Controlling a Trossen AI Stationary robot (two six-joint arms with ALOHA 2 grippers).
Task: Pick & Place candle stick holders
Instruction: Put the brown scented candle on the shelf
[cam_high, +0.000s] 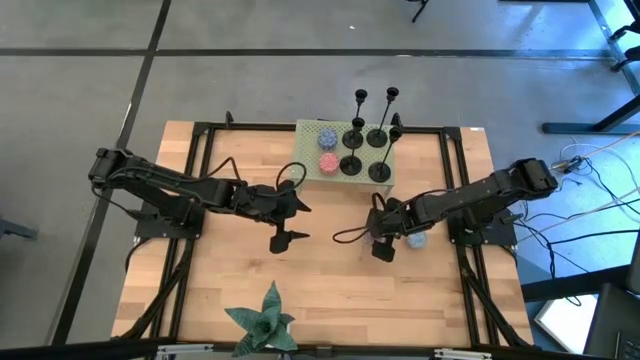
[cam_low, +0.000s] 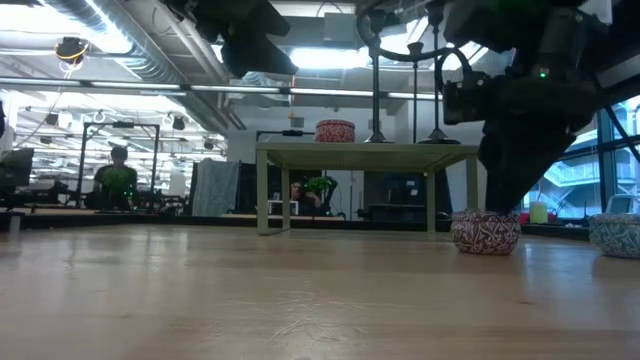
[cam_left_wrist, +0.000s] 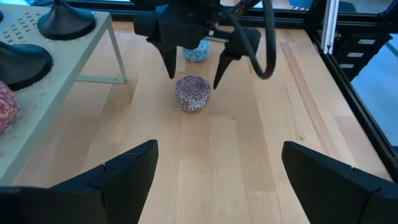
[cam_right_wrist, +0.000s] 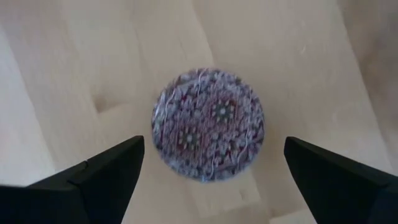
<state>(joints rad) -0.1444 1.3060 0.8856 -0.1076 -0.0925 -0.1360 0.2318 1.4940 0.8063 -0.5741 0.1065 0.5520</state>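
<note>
Several black candle stick holders (cam_high: 365, 140) stand by their disc bases on a low green stand (cam_high: 310, 135) at the table's far middle; two bases show in the left wrist view (cam_left_wrist: 65, 22). My right gripper (cam_high: 380, 240) is open and points down over a round patterned puck (cam_right_wrist: 208, 124) lying on the table, one finger on either side and apart from it; this also shows in the left wrist view (cam_left_wrist: 193, 79). My left gripper (cam_high: 298, 222) is open and empty, left of the puck (cam_left_wrist: 193, 93) and facing it.
A blue patterned puck (cam_high: 415, 238) lies just right of my right gripper. A red puck (cam_low: 335, 130) and a blue one (cam_high: 324, 142) sit on the stand. A green leafy plant (cam_high: 265, 320) stands at the near edge. Black frame rails (cam_high: 455, 180) border the table.
</note>
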